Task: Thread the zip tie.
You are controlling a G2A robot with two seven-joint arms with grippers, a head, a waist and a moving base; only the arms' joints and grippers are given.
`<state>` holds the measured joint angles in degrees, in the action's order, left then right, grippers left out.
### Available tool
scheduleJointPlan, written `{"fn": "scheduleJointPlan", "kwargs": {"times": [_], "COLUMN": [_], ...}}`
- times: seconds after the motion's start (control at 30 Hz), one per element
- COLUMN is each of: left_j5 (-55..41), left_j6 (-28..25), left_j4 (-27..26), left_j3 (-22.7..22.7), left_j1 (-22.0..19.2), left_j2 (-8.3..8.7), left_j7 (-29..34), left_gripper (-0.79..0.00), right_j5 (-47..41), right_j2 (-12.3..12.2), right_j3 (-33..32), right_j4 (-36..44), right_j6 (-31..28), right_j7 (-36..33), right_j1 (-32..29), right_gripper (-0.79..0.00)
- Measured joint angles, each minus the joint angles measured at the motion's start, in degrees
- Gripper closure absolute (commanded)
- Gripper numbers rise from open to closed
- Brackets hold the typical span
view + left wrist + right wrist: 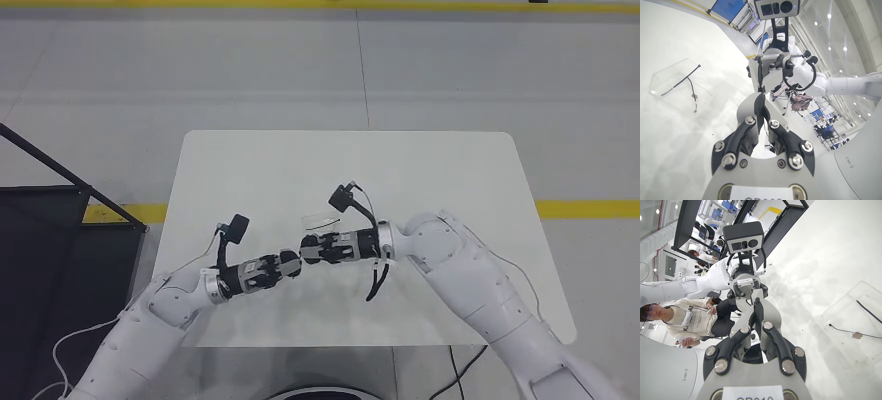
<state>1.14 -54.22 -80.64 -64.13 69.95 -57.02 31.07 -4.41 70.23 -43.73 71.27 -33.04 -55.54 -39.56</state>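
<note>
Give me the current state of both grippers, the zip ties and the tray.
left gripper: shut, tip to tip with the right gripper above the table; cannot tell if it holds anything.
right gripper: shut, facing the left gripper.
straight zip tie: lying loose in the clear tray, not looped.
bent zip tie: lying loose in the same tray, not looped.
clear tray: resting on the table.

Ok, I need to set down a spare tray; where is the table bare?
Free: the far strip of the table behind the clear tray, and the patch between the tray and the edge on the right arm's side. Crowded: the near middle, where left gripper and right gripper face tip to tip before the tray with its zip ties.
</note>
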Motion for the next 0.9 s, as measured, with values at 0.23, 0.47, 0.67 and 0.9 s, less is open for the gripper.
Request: {"fn": "scheduleJointPlan", "kwargs": {"times": [0.23,0.47,0.67,0.9], "left_j5": [-0.06,3.5,3.34,7.8], "left_j6": [0.43,0.92,0.91,4.39], "left_j4": [-0.15,-1.28,-1.26,-3.18], "left_j3": [-1.68,-2.84,-2.82,-3.06], "left_j1": [0.87,1.94,1.92,2.99], "left_j2": [-0.33,-0.89,-0.88,-1.51], "left_j7": [-6.12,-12.95,-12.8,-17.97], "left_gripper": [0.0,0.0,0.0,0.0], "right_j5": [-0.54,0.16,0.21,-0.74], "right_j2": [-1.17,-2.35,-2.38,-2.15], "right_j3": [-3.44,-5.73,-5.82,-4.64], "right_j4": [1.13,4.03,4.13,6.09], "right_j6": [-2.59,-3.21,-2.91,-3.29], "right_j7": [1.42,2.35,2.48,2.42], "right_j1": [-3.24,-8.2,-8.29,-9.49], "right_gripper": [-0.785,-0.785,-0.785,-0.727]}}
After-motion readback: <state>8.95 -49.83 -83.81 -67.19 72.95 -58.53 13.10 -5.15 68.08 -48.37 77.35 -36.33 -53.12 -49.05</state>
